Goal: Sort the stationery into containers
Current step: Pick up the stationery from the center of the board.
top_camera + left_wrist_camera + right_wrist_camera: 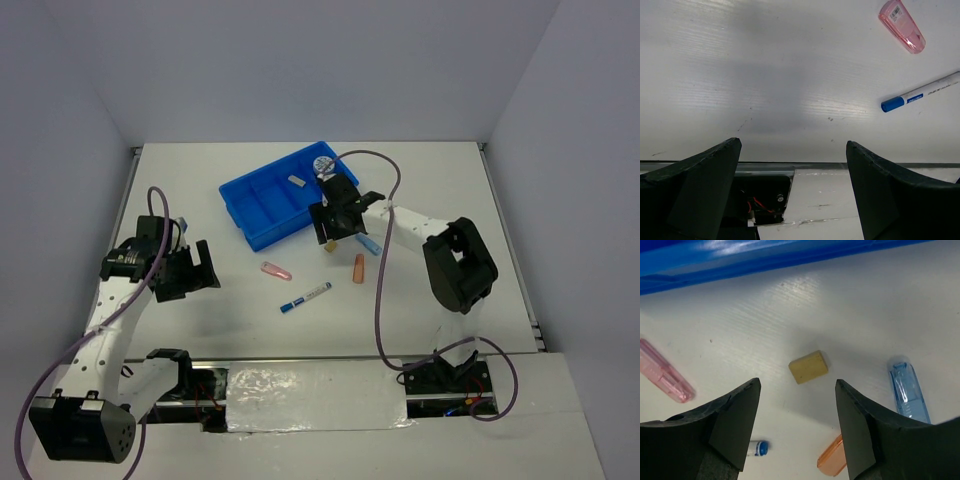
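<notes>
Right end effector (797,392) spread over one tan block (809,366), near my blue tray (262,200).
Left end effector (792,150) spread too. Only the overhead shows one grey piece (296,181) and one roll (323,165) in the tray. Loose on the tabletop (190,185): one pink piece (275,270), one orange piece (359,267), one light-blue piece (369,243), one marker (305,297).

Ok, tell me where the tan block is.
Right wrist view: the tan block lies under the right gripper, framed between its open jaws, near the blue tray.

Tan piece (809,366) between spread gripper (797,427) fingers
</notes>
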You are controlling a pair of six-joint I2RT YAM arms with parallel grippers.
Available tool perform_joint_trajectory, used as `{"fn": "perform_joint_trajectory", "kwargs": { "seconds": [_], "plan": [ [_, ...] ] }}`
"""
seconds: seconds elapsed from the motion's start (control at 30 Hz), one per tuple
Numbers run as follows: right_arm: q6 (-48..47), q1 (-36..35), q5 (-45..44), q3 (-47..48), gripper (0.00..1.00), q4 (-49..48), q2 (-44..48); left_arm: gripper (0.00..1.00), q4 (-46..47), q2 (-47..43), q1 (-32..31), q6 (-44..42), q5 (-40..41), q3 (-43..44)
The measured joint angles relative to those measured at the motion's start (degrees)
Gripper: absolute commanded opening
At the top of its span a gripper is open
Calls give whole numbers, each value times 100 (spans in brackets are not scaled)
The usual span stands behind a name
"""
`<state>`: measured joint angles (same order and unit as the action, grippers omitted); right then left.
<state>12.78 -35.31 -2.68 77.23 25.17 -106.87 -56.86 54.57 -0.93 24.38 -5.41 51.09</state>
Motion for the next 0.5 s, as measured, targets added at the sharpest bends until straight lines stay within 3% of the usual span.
{"fn": "perform_joint_trajectory", "kwargs": {
  "seconds": [0.3, 0.5],
  "plan": [
    [-70, 33, -72, 63, 63, -396, -610, 99, 7, -35, 0, 0, 4, 0],
    [-87, 33, -52, 140, 50, -459, -831, 99, -17, -79, 0, 0, 31, 0]
  ]
}}
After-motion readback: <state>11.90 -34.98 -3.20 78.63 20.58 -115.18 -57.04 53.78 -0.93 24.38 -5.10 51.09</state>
